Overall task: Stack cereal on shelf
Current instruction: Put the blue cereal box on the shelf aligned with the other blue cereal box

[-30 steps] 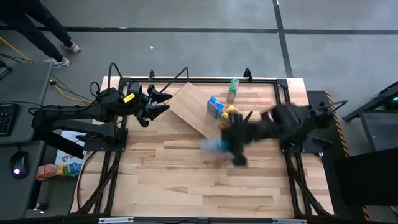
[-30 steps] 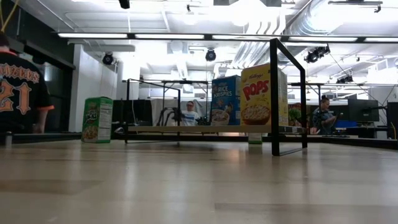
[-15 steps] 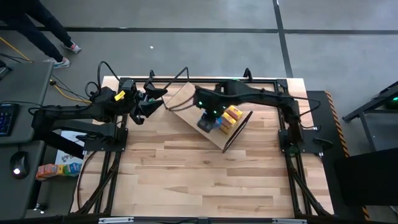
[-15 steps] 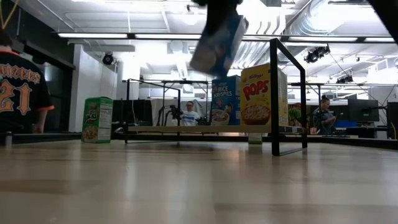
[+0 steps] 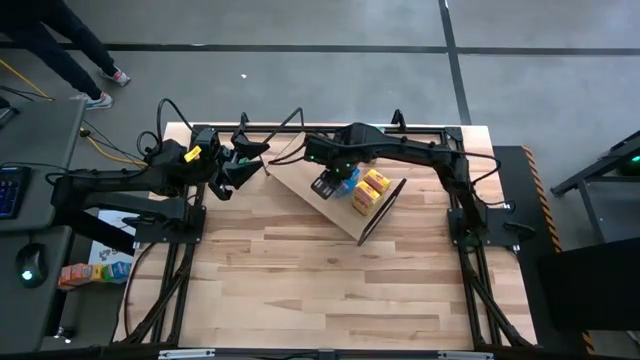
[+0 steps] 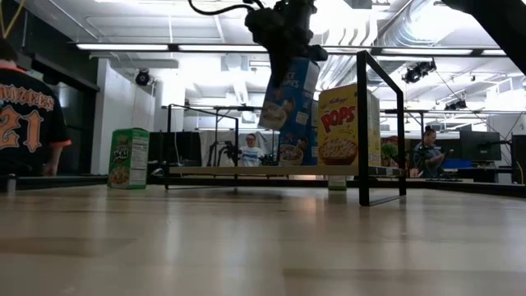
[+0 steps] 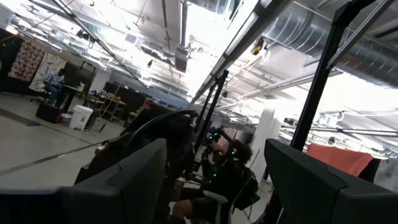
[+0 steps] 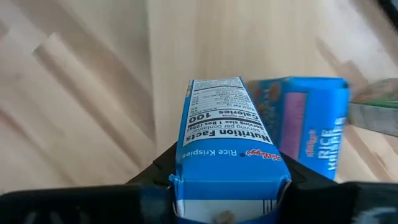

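My right gripper (image 5: 325, 185) (image 6: 283, 33) is shut on a blue cereal box (image 6: 288, 90) (image 8: 227, 137) over the tilted light-wood shelf (image 5: 295, 165). A second blue box (image 8: 311, 124) and a yellow box (image 5: 372, 190) (image 6: 339, 131) stand upright on the shelf beside it. A green box (image 6: 129, 158) stands farther off in the low view. My left gripper (image 5: 255, 158) (image 7: 217, 186) waits open at the table's far left, pointing up into the room. My right gripper pinches the blue box near its upper end (image 8: 186, 177), one finger on each broad face, the narrow nutrition panel toward the wrist camera. The fingers come from above, pointing steeply down. The box hangs tilted below them, clear of the shelf board.
The shelf's black wire frame (image 6: 362, 123) rises at its right end in the low view. Bare striped tabletop (image 5: 320, 290) lies toward the near edge. People stand or sit in the room beyond the table.
My right gripper has swung with the blue box from the table's middle toward the far left, over the shelf, then sunk beside the standing blue box, turning as it went. My left gripper has tipped up a little.
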You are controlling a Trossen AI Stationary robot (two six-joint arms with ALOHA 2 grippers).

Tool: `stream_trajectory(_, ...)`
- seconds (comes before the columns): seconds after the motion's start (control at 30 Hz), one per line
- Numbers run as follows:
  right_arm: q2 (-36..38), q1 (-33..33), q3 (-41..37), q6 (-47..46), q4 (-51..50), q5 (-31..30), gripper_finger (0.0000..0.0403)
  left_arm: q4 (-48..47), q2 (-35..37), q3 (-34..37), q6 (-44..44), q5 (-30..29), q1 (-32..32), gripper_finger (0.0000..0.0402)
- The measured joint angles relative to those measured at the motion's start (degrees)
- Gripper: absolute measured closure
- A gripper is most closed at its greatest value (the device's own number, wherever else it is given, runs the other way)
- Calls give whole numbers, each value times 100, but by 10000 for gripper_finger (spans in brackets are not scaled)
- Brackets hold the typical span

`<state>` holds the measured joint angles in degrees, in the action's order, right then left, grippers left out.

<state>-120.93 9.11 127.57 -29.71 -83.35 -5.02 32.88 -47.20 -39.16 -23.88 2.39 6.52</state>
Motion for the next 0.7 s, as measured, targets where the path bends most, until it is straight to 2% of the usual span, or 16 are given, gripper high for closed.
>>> stream_trajectory(0.1, -24, -12, 0, -480, 21, -257, 283, 0, 0, 0, -1, -1, 0, 140)
stream_trajectory(0.23, -26, -14, 0, -896, 48, -292, 283, -2, 0, 0, 2, -1, 0, 140)
stream_trajectory(0.53, -72, -14, 0, -1071, -150, -291, 283, -2, 0, 0, 2, -1, 0, 140)
stream_trajectory(0.7, -143, -14, 2, -1075, -128, 64, 283, -2, 0, 0, 0, -1, 0, 140)
